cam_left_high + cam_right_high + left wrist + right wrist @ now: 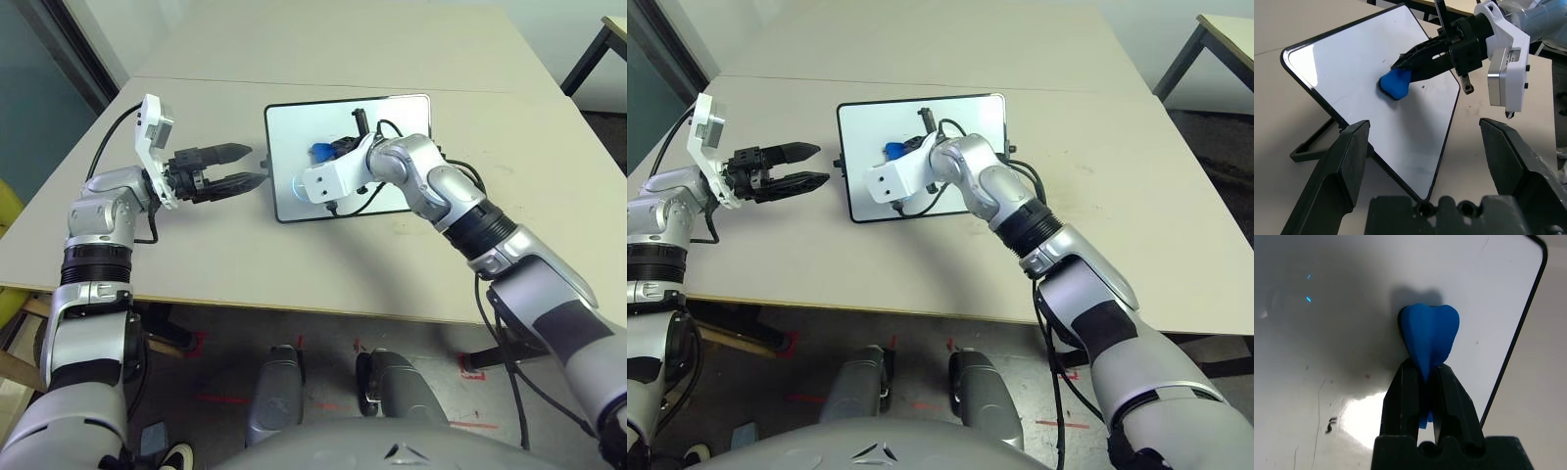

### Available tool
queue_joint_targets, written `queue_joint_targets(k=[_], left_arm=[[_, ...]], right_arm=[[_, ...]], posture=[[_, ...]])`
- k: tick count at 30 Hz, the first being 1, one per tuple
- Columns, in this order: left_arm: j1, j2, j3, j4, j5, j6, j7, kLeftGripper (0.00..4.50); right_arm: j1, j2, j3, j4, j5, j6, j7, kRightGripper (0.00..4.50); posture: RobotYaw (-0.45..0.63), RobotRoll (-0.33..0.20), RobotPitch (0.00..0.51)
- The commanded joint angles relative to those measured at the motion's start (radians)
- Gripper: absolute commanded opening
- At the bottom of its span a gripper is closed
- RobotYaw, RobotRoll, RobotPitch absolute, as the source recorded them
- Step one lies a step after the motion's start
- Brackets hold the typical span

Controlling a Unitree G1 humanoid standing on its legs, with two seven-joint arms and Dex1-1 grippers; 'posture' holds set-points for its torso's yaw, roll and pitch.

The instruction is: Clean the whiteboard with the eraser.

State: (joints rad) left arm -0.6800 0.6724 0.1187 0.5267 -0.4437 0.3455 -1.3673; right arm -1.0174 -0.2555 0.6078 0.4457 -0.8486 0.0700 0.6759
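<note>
The whiteboard (pixel 294 132) stands tilted on the table, a white board in a thin black frame. My right gripper (pixel 1409 61) is shut on the blue eraser (pixel 1430 335), which is squeezed between the fingers and pressed against the board's surface near its middle. The eraser (pixel 1395 83) also shows in the left wrist view, and as a blue spot (pixel 320 152) in the head view. A few faint specks and a small dark mark remain on the board. My left gripper (pixel 253 166) hovers open just left of the board's left edge, nothing between its fingers (pixel 1347 166).
The beige table (pixel 294 255) runs wide around the board, with a seam behind it. A black stand (pixel 1312 144) props the board from behind. Cables trail from my right wrist across the board's right part. A dark table leg (pixel 588 54) stands at the far right.
</note>
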Motion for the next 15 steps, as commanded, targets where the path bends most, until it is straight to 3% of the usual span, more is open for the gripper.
queue_joint_targets(k=[1,8,15], left_arm=[[0.015,0.012,0.005,-0.015,-0.004,0.01,-0.007,4.5],[0.024,0.016,0.008,-0.026,-0.008,0.017,-0.003,4.5],[0.016,0.014,0.005,-0.012,-0.004,0.009,-0.007,4.5]], right_arm=[[-0.005,0.012,0.025,0.041,-0.008,-0.005,-0.003,0.16],[0.002,0.015,0.036,0.06,-0.008,-0.013,-0.008,0.16],[0.015,-0.06,0.017,0.066,-0.01,-0.031,-0.004,0.16]], posture=[[0.23,0.0,0.094],[0.23,0.0,0.093],[0.22,0.0,0.089]])
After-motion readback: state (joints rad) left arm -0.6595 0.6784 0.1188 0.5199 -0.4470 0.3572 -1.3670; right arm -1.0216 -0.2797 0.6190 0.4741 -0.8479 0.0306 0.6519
